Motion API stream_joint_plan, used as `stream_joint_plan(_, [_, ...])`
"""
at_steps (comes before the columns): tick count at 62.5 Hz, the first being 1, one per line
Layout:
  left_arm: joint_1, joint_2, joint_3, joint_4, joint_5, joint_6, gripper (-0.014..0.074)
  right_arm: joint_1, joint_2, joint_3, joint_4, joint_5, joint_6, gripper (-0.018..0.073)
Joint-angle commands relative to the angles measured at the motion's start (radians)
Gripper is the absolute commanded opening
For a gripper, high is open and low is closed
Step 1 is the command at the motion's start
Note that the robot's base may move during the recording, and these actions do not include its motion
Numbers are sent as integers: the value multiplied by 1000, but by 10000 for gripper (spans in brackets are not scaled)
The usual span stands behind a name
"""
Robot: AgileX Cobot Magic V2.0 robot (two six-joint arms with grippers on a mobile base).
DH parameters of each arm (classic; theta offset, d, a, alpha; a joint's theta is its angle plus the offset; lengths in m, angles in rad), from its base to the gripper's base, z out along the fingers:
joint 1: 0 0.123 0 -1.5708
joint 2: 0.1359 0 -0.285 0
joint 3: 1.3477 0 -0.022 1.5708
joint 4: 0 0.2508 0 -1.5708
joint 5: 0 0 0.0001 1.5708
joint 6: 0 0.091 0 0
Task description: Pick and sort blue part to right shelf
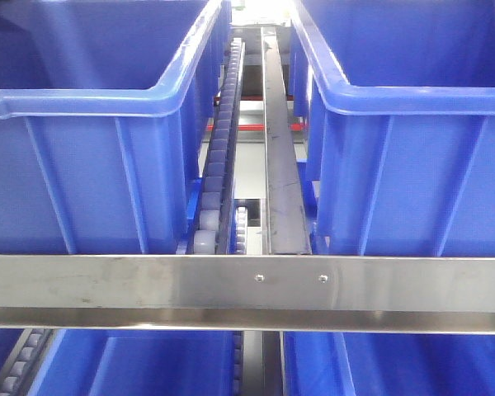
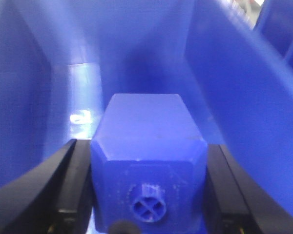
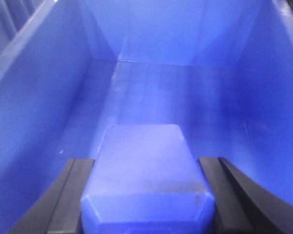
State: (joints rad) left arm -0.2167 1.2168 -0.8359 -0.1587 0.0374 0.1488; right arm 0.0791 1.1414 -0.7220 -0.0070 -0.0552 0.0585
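Blue plastic pretty much everywhere you look. From the front view you get the right shelf [image 1: 247, 280], a stainless rack with a flat front rail across the middle held by two small screws, and a white roller track [image 1: 219, 173] running back between two big open-top blue bins, the left bin [image 1: 91, 157] and the right bin [image 1: 412, 157]. A metal divider strip [image 1: 280, 157] sits just beside the rollers. More bins sit on the level below the rail, but they're cut off at the bottom edge. Only a dark bit of each arm shows up in this view, at the top corners, and you can't see the floor of either bin from here.

The left wrist view is blurry, but the left claw [image 2: 149, 190] is clamped on a blue part [image 2: 149, 146], a black finger [image 2: 71, 190] pressed against each side. You're looking at its end face, with a small round knob with a cross in it low down, partly cropped by the frame edge. It's inside a bin; I can't tell whether it's touching the floor or hanging above it.

The right wrist view is the same deal: the right claw [image 3: 146, 195] has its black fingers [image 3: 73, 195] tight against both sides of another blue block [image 3: 146, 180], also inside a bin with walls all round. Its near end is cut off at the bottom, so I can't make out a cap or say which of the two shapes it is. I also can't tell which bin either one is in.
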Motion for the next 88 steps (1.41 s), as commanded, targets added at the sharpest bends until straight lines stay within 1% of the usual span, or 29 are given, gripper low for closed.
stream_joint_plan(1, [-7, -11, -42, -9, -100, 2, 389, -3, -4, -39, -11, -105, -11, 407])
stream_joint_plan(6, [-7, -11, -42, -9, -103, 2, 395, -3, -1, -39, -11, -106, -11, 417])
stream_joint_plan(9, [-7, -11, -42, -9, -107, 2, 419, -3, -1, -39, -11, -106, -11, 445])
stream_joint_plan(12, [-7, -11, -42, -9, -109, 2, 460, -3, -1, -39, -11, -103, -11, 497])
stream_joint_plan(18, [-7, -11, -42, -9, -111, 2, 578, -3, 3, -39, -11, -90, -11, 611])
stream_joint_plan(24, [-7, -8, -42, -9, -111, 2, 642, -3, 4, -39, -11, -71, -11, 591])
stream_joint_plan(42, [-7, -24, -45, -9, -107, 2, 632, -3, -10, -46, -11, -54, -11, 587])
stream_joint_plan(46, [-7, -45, -45, -9, -90, 2, 588, -3, -22, -46, -11, -39, -11, 587])
stream_joint_plan(50, [-6, -70, -45, -9, -70, 2, 514, -3, -43, -46, -11, -12, -11, 580])
stream_joint_plan(53, [-6, -89, -45, -9, -51, 2, 415, -3, -61, -46, -11, 4, -11, 554])
stream_joint_plan(57, [-6, -110, -45, -9, -47, 2, 288, -3, -85, -46, -11, 22, -11, 480])
stream_joint_plan(59, [-6, -120, -45, -9, -47, 2, 215, -3, -97, -46, -11, 30, -11, 418])
stream_joint_plan(63, [-6, -135, -45, -9, -47, 2, 109, -3, -122, -46, -11, 44, -11, 286])
stream_joint_plan(65, [-6, -142, -45, -9, -47, 2, 129, -3, -130, -46, -11, 46, -11, 223])
stream_joint_plan(66, [-6, -143, -45, -9, -49, 2, 138, -3, -135, -46, -11, 46, -11, 177])
stream_joint_plan(71, [-6, -146, -45, -9, -49, 2, 133, -3, -150, -46, -11, 33, -11, 13])
stream_joint_plan(76, [-6, -146, -45, -9, -18, 2, 133, -3, -153, -46, -11, 26, -10, 36])
stream_joint_plan(82, [-3, -150, -41, -9, 46, 2, 133, -3, -166, -46, -10, 74, -10, 29])
stream_joint_plan(85, [2, -159, -33, -11, 55, 2, 133, -3, -177, -42, -10, 92, -10, 29])
stream_joint_plan(88, [16, -172, -17, -13, 41, 2, 133, -4, -190, -29, -10, 86, -10, 29])
